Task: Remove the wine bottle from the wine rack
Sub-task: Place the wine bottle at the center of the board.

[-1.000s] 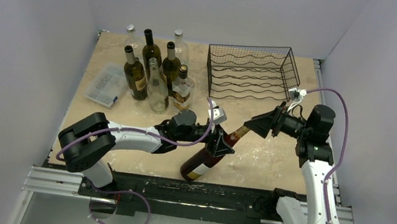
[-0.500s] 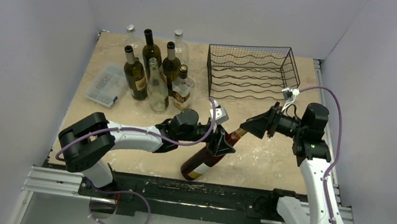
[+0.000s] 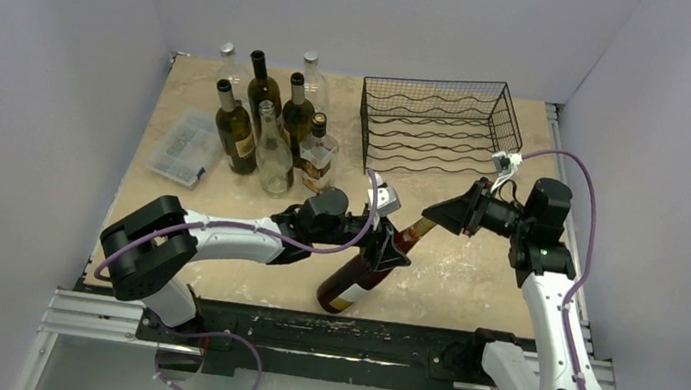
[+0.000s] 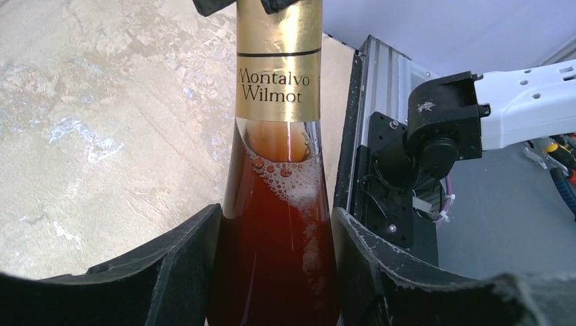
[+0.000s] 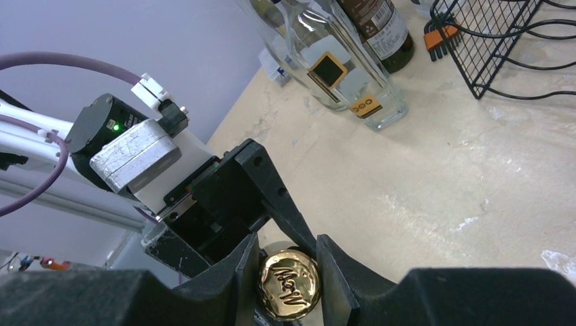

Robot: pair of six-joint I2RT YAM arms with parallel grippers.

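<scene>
Currently wine bottle [image 3: 359, 278] is off the wine rack [image 3: 436, 126], tilted above the worktop [image 3: 482, 274] near its front edge, neck pointing toward the right arm. Left claw [image 3: 390, 253] grips its shoulder. The right claw [image 5: 289, 252] is clamped on the gold-capped top. Rack stands well apart, far right.

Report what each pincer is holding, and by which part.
Both hold one wine bottle: the left pincer clamps its shoulder, and the right pincer grips its gold-capped top.
</scene>
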